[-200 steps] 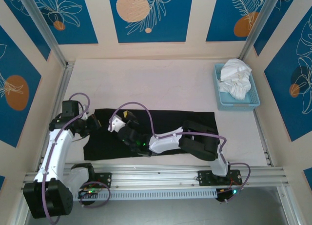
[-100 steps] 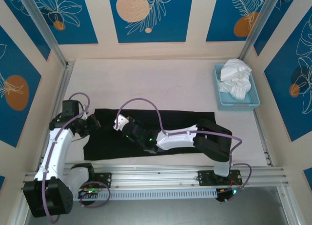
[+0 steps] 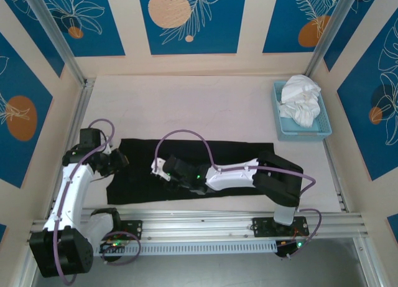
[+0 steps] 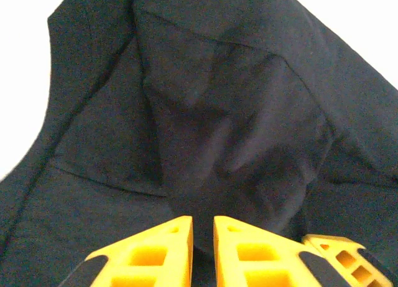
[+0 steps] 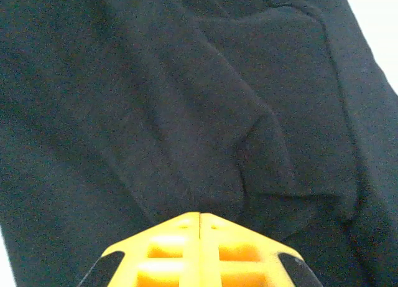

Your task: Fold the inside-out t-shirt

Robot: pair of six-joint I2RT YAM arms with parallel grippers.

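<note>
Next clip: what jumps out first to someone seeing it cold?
A black t-shirt lies as a long band across the near table, the left tool at its left end and the right tool shut on a fold left of centre. At far right, a blue basket holds crumpled white cloth.

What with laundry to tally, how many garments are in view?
2: black t-shirt spread flat at near centre; white garment bunched in the blue basket, far right, perhaps hiding more.
</note>
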